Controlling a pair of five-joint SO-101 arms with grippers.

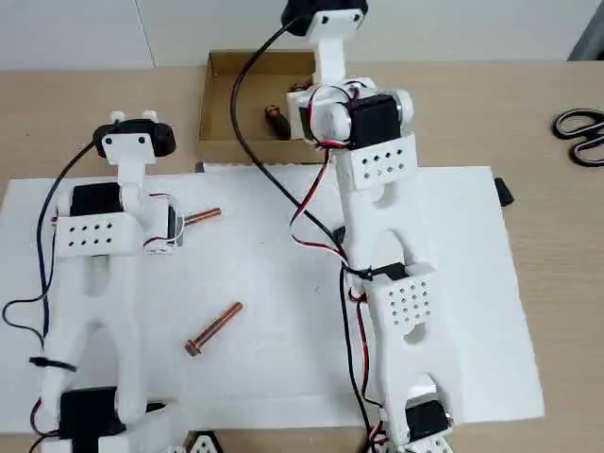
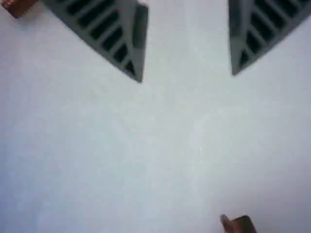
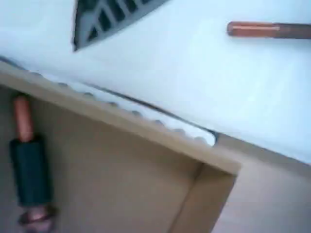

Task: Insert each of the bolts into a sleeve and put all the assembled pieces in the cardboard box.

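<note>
Closest to the lens, in the left wrist view: two grey slotted fingers point(image 2: 107, 29) of the left end effector point(image 2: 187, 75). Spread wide, released, grasping nothing. Hangs over the white sheet point(image 1: 283, 274), with bare sheet in the gap. Just beside this end effector, on the side toward the other arm: a copper bolt point(image 1: 203, 216), flat on the sheet, shank bare. Farther out, back toward the left arm's base: a second bolt point(image 1: 214, 328), likewise bare. Lies slanted on the sheet, well apart from the first.

Across at the right end effector point(image 1: 302, 106): cannot tell whether released or clenched. Hovers above the cardboard box point(image 1: 215, 94), close to the wall that meets the sheet. Just beside it, down on the box floor: an assembled piece point(image 1: 276, 120). Shows in the right wrist view as a bolt pushed through a black sleeve point(image 3: 30, 170), with copper ends out on both sides.

Outward from the box, toward the right arm's base: the white sheet, edge to edge with the box wall. Spreads under both arms and covers much of the wooden bench point(image 1: 528, 113). Well away from the right end effector, on the side opposite the left arm: scissors point(image 1: 580, 135), on bare bench off the sheet. Between the scissors and the arm, at the sheet's edge: a small black piece point(image 1: 504, 193).
</note>
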